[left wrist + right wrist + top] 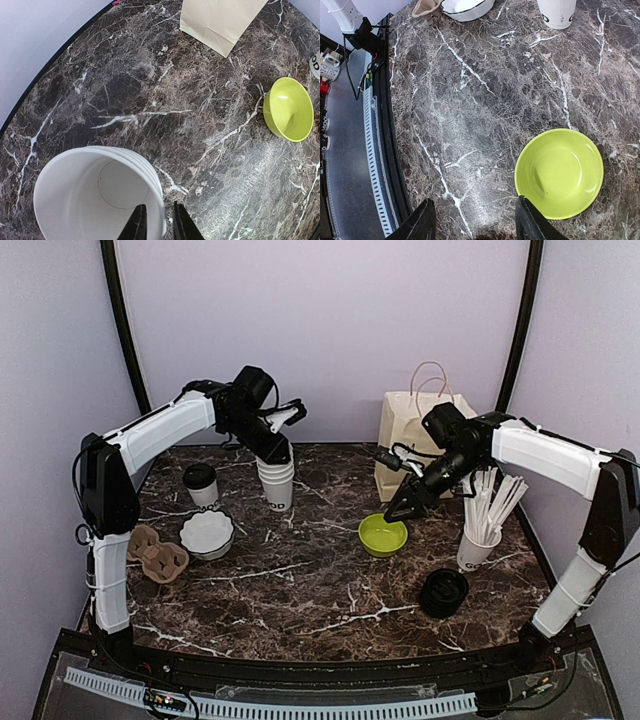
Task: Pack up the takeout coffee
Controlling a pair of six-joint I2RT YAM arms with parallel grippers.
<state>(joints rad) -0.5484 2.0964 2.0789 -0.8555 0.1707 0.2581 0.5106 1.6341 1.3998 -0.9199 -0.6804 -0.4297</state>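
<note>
Your left pincer (159, 206) stands over the stack of white cups (277, 483) at the back of the tabletop (320, 600), a little left of the middle. One finger (137, 225) is inside the top cup and the other is outside. The paper wall is between them and the gap is narrow, but you cannot tell if they already press on it.

Your right pincer (476, 220) is partly open with nothing between its fingers. It hangs above the bare marble, just beside the lime-green bowl (383, 535).

The lidded cup (201, 483), white with a black lid, stands upright to the left of the stack and apart from it. In front of it are a white bowl (207, 533) and, nearer to the left edge, a brown cardboard carrier (157, 552). At the back right a paper bag (420, 430) stands upright. On the right side stands a white cup full of long white sticks (483, 530). In front of this cup lie the black lids (443, 592), which seem to be stacked.
</note>
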